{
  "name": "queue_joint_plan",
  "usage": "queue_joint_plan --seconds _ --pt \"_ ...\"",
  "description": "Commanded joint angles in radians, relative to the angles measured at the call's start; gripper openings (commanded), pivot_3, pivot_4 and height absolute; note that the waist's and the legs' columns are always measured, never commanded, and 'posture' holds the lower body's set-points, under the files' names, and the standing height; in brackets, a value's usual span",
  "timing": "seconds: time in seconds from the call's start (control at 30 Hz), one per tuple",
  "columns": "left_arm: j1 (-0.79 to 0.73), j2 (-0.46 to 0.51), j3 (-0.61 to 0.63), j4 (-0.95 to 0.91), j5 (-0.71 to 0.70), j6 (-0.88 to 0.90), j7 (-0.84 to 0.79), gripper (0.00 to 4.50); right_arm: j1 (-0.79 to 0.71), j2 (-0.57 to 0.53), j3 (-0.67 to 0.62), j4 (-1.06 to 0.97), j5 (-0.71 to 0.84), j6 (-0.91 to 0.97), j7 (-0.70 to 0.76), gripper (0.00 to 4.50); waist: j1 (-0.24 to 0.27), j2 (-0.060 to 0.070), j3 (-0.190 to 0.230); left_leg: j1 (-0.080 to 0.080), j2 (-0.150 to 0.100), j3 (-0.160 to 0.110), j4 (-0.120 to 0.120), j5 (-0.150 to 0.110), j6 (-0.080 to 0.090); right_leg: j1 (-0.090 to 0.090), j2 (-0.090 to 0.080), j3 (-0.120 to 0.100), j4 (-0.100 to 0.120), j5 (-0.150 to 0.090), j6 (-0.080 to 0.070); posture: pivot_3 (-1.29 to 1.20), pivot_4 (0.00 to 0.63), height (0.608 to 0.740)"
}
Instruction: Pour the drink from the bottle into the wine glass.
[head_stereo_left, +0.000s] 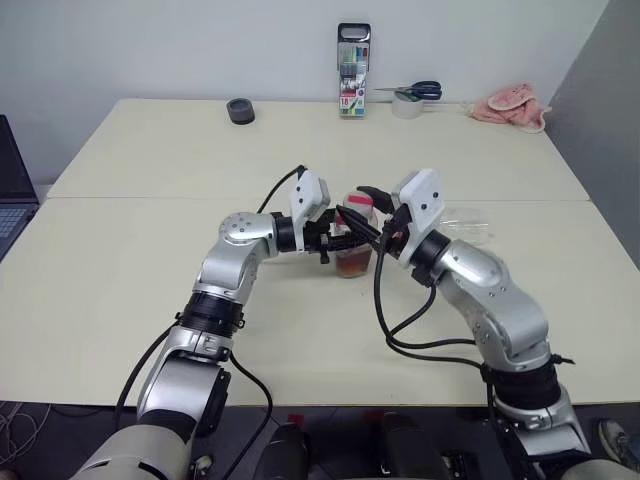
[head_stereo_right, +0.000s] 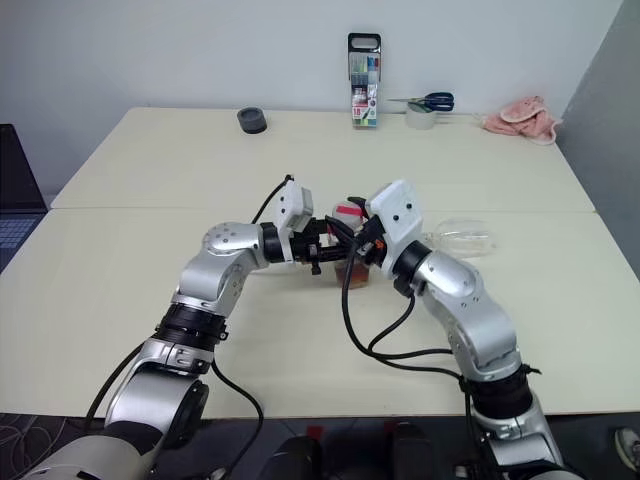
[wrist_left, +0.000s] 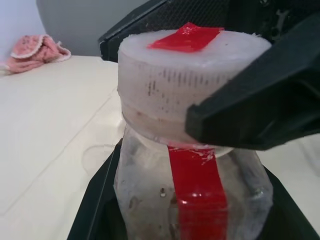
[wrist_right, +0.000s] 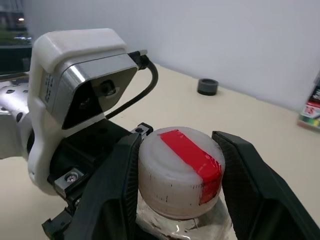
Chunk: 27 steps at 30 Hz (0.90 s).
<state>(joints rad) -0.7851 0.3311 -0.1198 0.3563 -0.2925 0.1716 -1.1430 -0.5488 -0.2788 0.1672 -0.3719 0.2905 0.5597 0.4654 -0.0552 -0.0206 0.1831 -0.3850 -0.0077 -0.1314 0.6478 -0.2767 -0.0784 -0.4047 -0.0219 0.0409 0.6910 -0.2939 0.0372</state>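
The small clear bottle (head_stereo_left: 352, 252) stands upright at the table's centre, with the reddish-brown drink (head_stereo_left: 352, 265) in its lower part. My left gripper (head_stereo_left: 337, 240) comes in level from the left and is shut on the bottle's body (wrist_left: 195, 200). From the right, my right gripper (wrist_right: 181, 172) has its two black fingers (wrist_right: 117, 185) pressed against opposite sides of the white cap with a red strip (wrist_right: 187, 160). The wine glass (head_stereo_right: 462, 238) lies on its side on the table, just right of my right wrist.
Along the table's far edge are a marker case (head_stereo_left: 353, 70), a dark tape roll (head_stereo_left: 240, 110), scissors (head_stereo_left: 418, 91) on a white roll and a pink cloth (head_stereo_left: 512, 105). A laptop (head_stereo_left: 10, 195) sits at the far left.
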Motion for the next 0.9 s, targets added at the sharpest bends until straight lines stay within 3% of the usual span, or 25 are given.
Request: queue_joint_plan --seconds 0.03,0.2,0.37,0.43,0.63,0.77,0.9 --pt "0.008 0.013 -0.010 -0.073 -0.018 0.010 -0.035 1.79 -0.060 -0.082 -0.033 0.052 0.057 -0.097 0.203 1.93 0.000 0.000 0.000 0.000 0.000 0.000 0.000 0.000 0.000 0.000 0.000 0.000 0.000 0.000 0.000 0.00 0.150 0.740" --pt "0.022 0.036 -0.018 -0.112 -0.041 0.030 -0.098 1.78 -0.142 -0.223 -0.031 0.150 0.177 -0.084 0.513 1.93 -0.001 0.000 0.000 0.000 0.000 0.001 0.000 0.000 0.000 0.000 0.000 0.000 -0.001 0.000 0.000 0.00 0.150 0.740" --pt "0.016 0.034 -0.007 -0.109 -0.045 0.041 -0.100 1.78 -0.154 -0.271 -0.035 0.166 0.203 -0.043 0.561 1.93 -0.001 0.000 0.000 0.000 0.000 0.000 0.000 -0.001 0.001 0.000 0.000 0.000 0.000 0.000 0.000 0.00 0.150 0.740" --pt "0.013 0.029 0.000 -0.106 -0.046 0.046 -0.089 1.78 -0.131 -0.253 -0.069 0.145 0.196 -0.035 0.485 1.93 -0.001 0.000 0.000 0.000 0.000 0.001 0.001 -0.001 0.001 0.000 0.000 0.000 0.000 0.000 0.000 0.00 0.150 0.740" --pt "-0.012 0.005 0.013 -0.064 -0.028 0.049 -0.019 1.78 0.068 -0.215 -0.138 -0.167 0.135 0.047 0.175 3.87 0.005 0.000 0.000 -0.002 -0.001 0.000 0.002 0.000 0.000 -0.001 -0.001 0.001 0.001 0.000 0.000 0.00 0.150 0.740" --pt "-0.026 -0.008 0.005 -0.024 0.004 0.015 0.013 1.78 0.184 -0.109 -0.099 -0.327 0.078 0.112 -0.034 3.92 0.006 0.000 0.000 -0.002 0.000 -0.001 0.001 0.000 0.000 -0.001 -0.001 0.000 0.001 0.000 0.000 0.00 0.150 0.740" --pt "-0.033 -0.022 0.001 0.000 0.020 -0.010 0.022 1.78 0.201 0.013 -0.023 -0.323 -0.055 0.116 -0.232 3.92 0.003 0.000 0.000 0.000 0.000 0.000 0.004 0.000 0.000 -0.001 0.000 0.001 0.005 0.000 0.000 0.00 0.150 0.740"
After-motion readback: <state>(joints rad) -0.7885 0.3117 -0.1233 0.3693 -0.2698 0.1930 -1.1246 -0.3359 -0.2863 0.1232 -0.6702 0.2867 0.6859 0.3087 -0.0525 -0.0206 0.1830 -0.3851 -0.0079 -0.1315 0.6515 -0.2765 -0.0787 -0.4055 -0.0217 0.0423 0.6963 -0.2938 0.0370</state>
